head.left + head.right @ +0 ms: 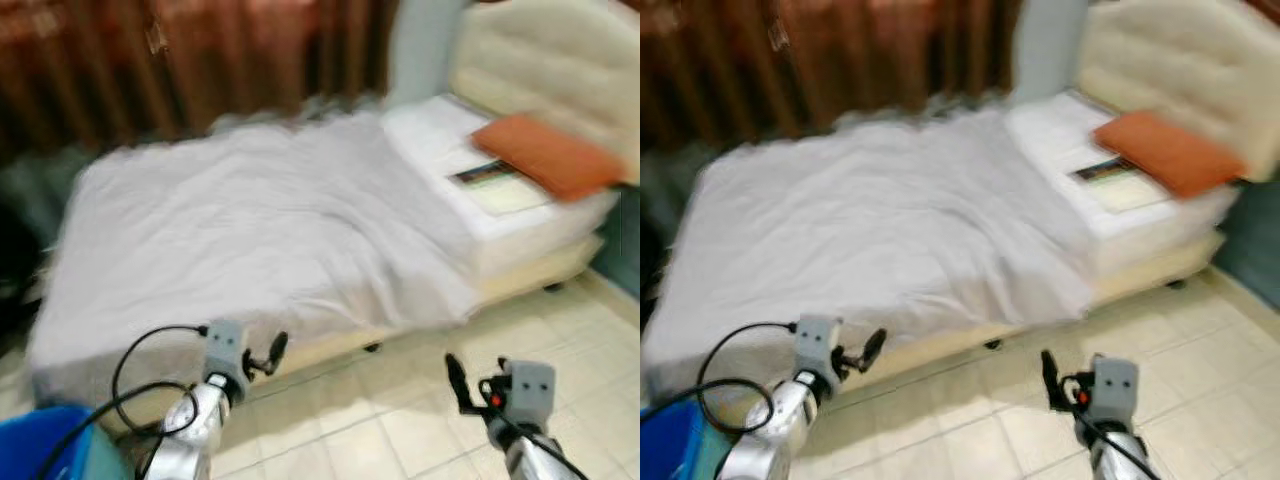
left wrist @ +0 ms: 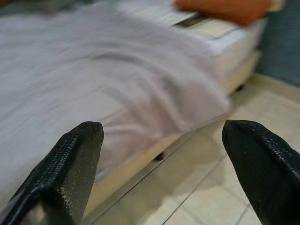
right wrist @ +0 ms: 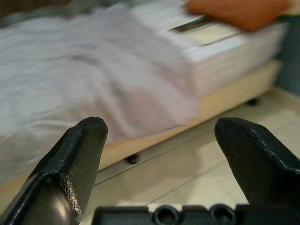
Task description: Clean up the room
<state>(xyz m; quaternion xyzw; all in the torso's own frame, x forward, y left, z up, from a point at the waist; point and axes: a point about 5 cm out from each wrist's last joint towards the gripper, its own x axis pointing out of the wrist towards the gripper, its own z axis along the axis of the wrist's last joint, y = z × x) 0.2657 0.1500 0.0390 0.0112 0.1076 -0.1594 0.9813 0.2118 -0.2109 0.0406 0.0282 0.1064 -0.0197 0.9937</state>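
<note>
— Left eye view had the white sheet (image 1: 270,220) rumpled across the bed (image 1: 520,275), draped over the near edge and hanging toward the tiled floor (image 1: 400,420). How would it handle, in your judgement?

— Soft and light, I'd say, limp enough to bunch and slide; nothing fragile. It looked creased and pulled askew, leaving the bare mattress exposed at the head end. The hanging corner near the bed's middle seemed the best place to pinch.

— And beyond the sheet?

— An orange cushion (image 1: 548,155) lay on the bare mattress, against the cream headboard (image 1: 560,60), with a flat printed thing, perhaps a magazine (image 1: 490,175), just beside it. Brown curtains (image 1: 200,60) hung behind; a blue bin (image 1: 40,440) stood at the robot's left.

— The pincers?

— Left pincer (image 2: 161,154) and right pincer (image 3: 159,150) both hovered over the floor short of the bed, fingers spread wide, holding nothing.
</note>
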